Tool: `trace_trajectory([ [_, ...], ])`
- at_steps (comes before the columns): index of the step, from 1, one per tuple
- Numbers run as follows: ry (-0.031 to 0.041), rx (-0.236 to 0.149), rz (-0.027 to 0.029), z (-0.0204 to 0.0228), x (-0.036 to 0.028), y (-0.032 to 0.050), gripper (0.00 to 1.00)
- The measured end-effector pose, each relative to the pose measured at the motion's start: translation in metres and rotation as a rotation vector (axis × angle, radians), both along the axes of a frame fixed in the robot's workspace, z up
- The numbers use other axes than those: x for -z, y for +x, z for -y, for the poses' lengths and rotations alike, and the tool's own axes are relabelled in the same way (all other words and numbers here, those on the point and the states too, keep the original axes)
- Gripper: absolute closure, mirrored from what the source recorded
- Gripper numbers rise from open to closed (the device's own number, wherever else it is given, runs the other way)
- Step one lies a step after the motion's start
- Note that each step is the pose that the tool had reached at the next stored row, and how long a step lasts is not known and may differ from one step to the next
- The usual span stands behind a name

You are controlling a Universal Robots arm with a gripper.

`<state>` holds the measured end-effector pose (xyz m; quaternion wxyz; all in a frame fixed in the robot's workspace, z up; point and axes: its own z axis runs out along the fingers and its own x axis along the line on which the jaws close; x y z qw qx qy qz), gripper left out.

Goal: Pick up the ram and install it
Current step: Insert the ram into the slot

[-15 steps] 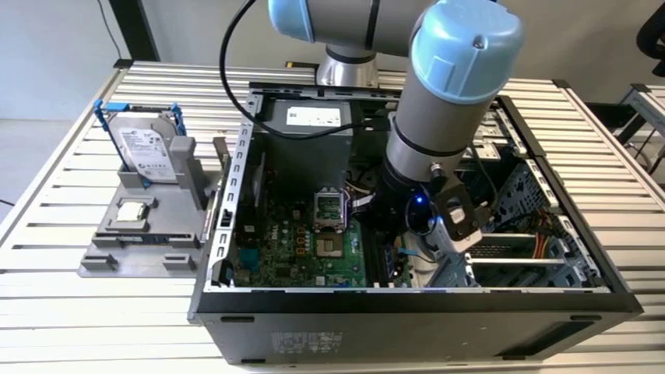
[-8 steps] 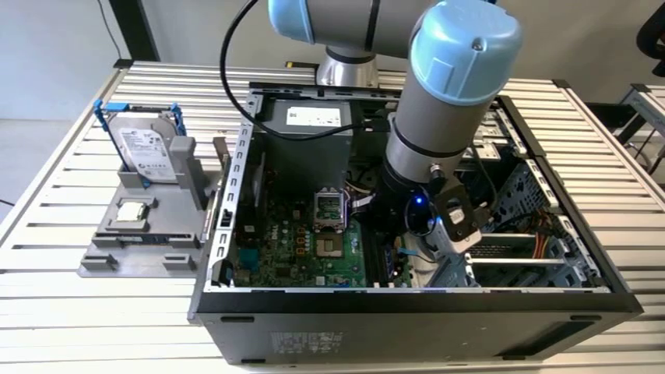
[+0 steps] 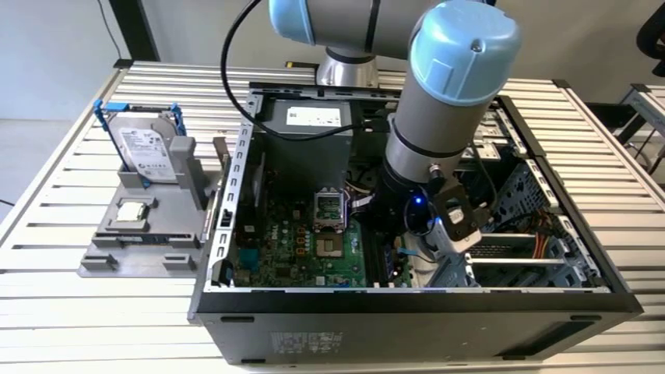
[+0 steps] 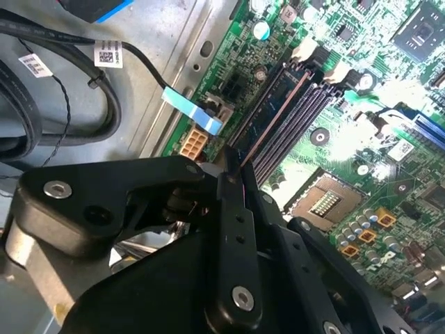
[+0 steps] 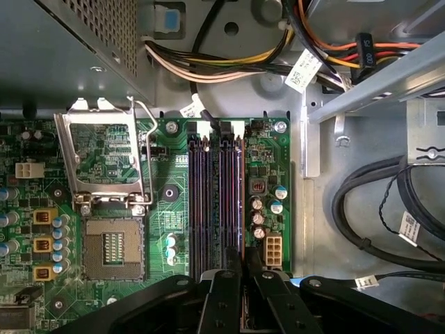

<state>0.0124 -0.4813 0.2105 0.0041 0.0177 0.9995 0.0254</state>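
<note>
Exterior view shows the arm (image 3: 447, 117) reaching down into the open case (image 3: 416, 304) at centre frame, with the gripper (image 3: 416, 222) low over the motherboard (image 3: 301, 241); the drive (image 3: 146, 148) and a small chip (image 3: 130, 210) sit on a grey stand at left on the bench (image 3: 62, 312). Both wrist views look along the closed-together fingers (image 5: 240, 275), which pinch a thin dark strip edge-on, and I judge this to be the ram (image 4: 271, 118), held around its middle. In the second wrist view the ram runs from the fingers (image 4: 233, 202) up toward the upper right, its long axis parallel to the slots (image 4: 295, 118) and lying in or directly over the leftmost one. In the first wrist view the same line appears as the slots (image 5: 215, 202) running vertically at centre, just right of the socket (image 5: 111, 247), with the fingertips around their middle. Whether the ram is fully seated I cannot tell; the latches (image 4: 306, 49) at the far end look untouched.
</note>
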Motion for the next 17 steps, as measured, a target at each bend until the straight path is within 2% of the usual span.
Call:
trace_trajectory([
  [4, -0.0032, 0.0, -0.0023, -0.0003, 0.0019, 0.0002, 1.0],
  [14, -0.0031, 0.0, -0.0032, -0.0003, 0.0021, 0.0002, 1.0],
  [15, -0.0031, 0.0, -0.0033, -0.0003, 0.0021, 0.0002, 0.0],
  [17, -0.0033, 0.0, -0.0036, -0.0003, 0.0019, 0.0004, 0.0],
])
